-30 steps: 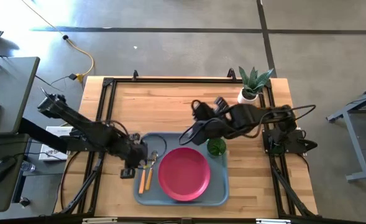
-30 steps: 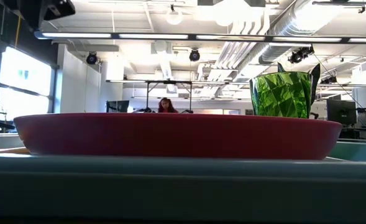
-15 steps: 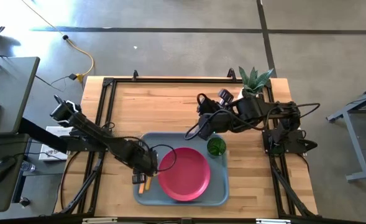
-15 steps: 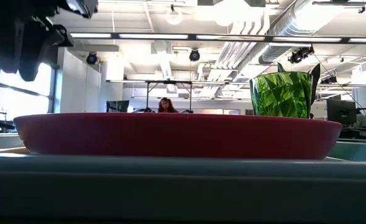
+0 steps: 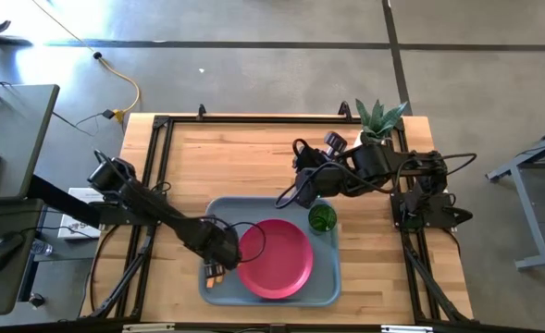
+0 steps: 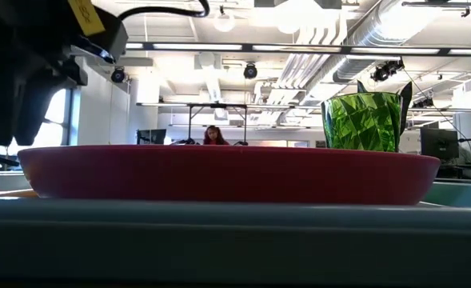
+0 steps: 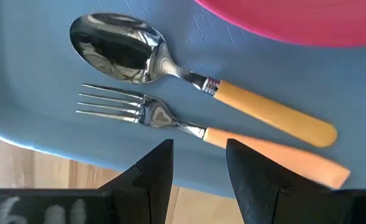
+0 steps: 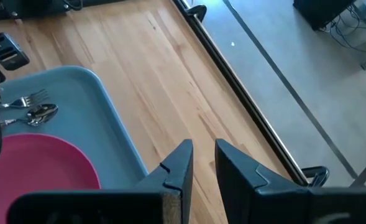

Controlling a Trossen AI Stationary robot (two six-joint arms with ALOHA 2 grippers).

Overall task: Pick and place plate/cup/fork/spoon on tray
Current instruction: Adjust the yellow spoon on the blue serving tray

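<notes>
The left gripper [image 5: 215, 269] is seen in the high view over the left part of the large rectangular grey-blue plastic tray [image 5: 328, 277], at about 9 o'clock from the round flat pink-red plastic plate [image 5: 275, 258]. Its fingers [image 7: 155, 171] are parted by a narrow gap and nothing is held between them. In the left wrist view, the small fork with silver tines and a light orange-tan handle [image 7: 189, 127] lies on the tray floor just past the fingertips, and the small spoon with a silver rounded bowl and an orange-tan handle [image 7: 195, 81] lies beside it, nearer the plate's rim; both rest flat, side by side, apart from the fingers.

The plate is set on the middle of the tray. The small translucent dark green cup [image 5: 322, 218] stands upright on the tray at about 1 o'clock from the plate, just beside its rim; in the low view the cup [image 6: 361, 122] rises behind the plate's right end.

The right gripper [image 5: 302, 166] is held above the bare wooden table [image 5: 235, 157], at about 11 o'clock from the cup and apart from it. Its fingers [image 8: 179, 168] are set narrowly apart and empty.
</notes>
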